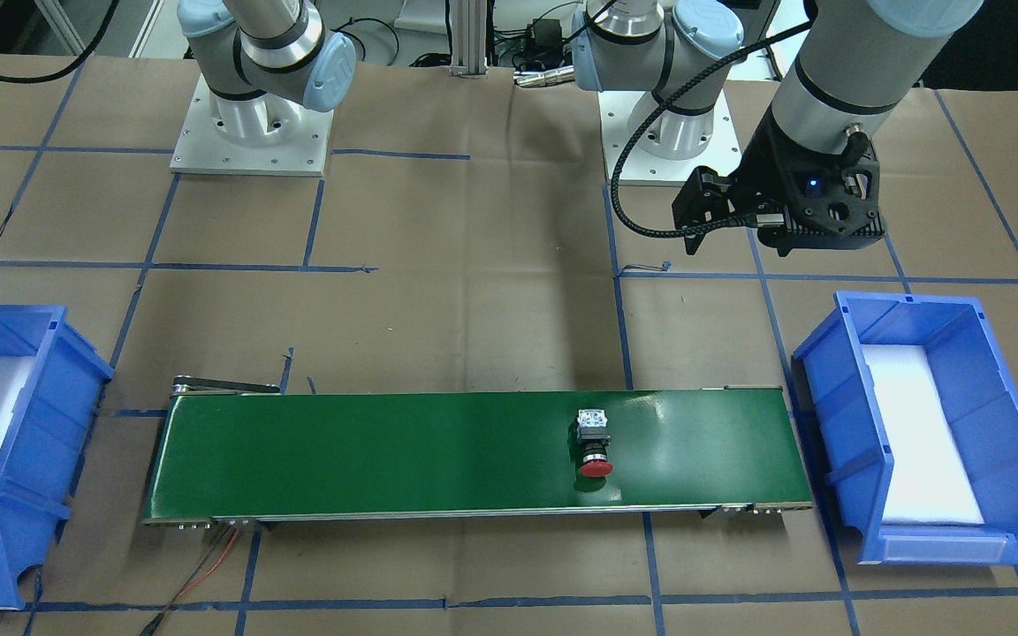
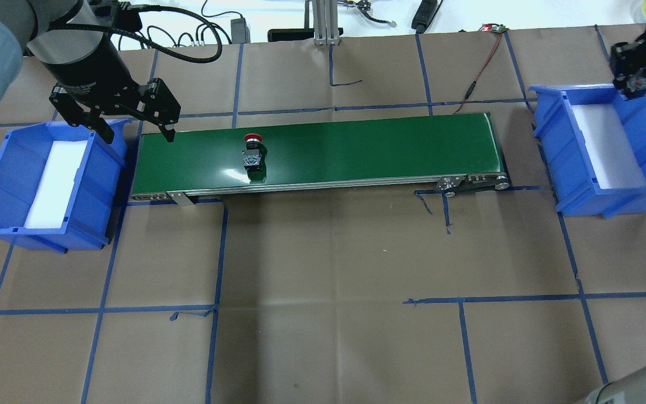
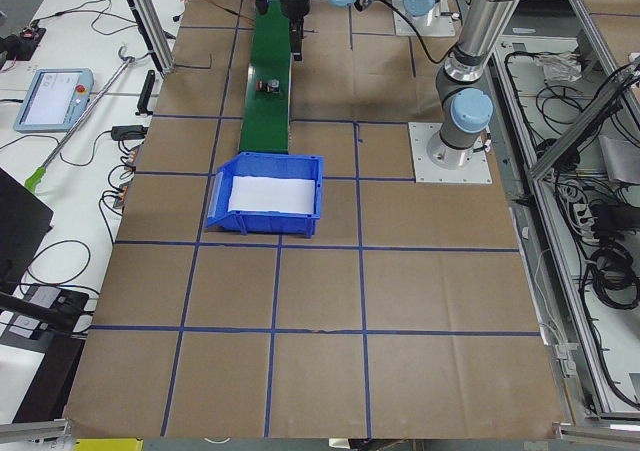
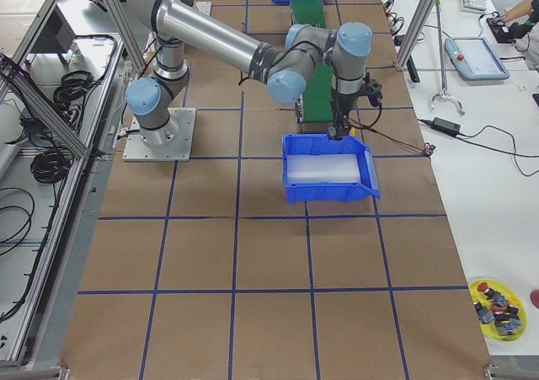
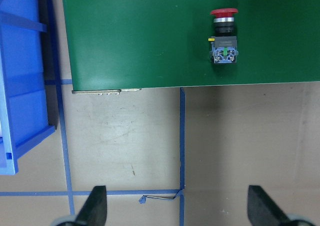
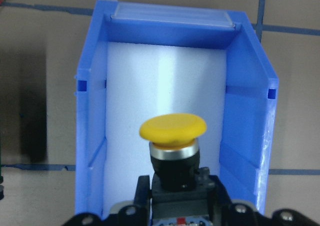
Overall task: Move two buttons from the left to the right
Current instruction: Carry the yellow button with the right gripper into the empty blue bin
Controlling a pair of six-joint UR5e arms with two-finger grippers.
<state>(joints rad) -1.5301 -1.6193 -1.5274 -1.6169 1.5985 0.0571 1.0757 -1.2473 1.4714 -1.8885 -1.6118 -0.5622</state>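
My left claw [image 2: 138, 133] hangs spread wide over the table by the left end of the green belt [image 2: 368, 148], just beside the left blue bin [image 2: 104, 168], and it grips nothing. In its wrist view the red button [image 5: 223, 35] lies on its side on the belt in the upper right of the frame. Its cap points up-frame, and it is well apart from my fingertips [image 5: 95, 208] at the bottom edge.

My right claw [image 6: 175, 201] pinches the yellow button [image 6: 172, 128] by its black block. The cap points up-frame above the white liner [image 6: 165, 85] of the right blue bin [image 6: 90, 136]. In the overhead view this claw sits at the upper right, at the bin's upper edge.
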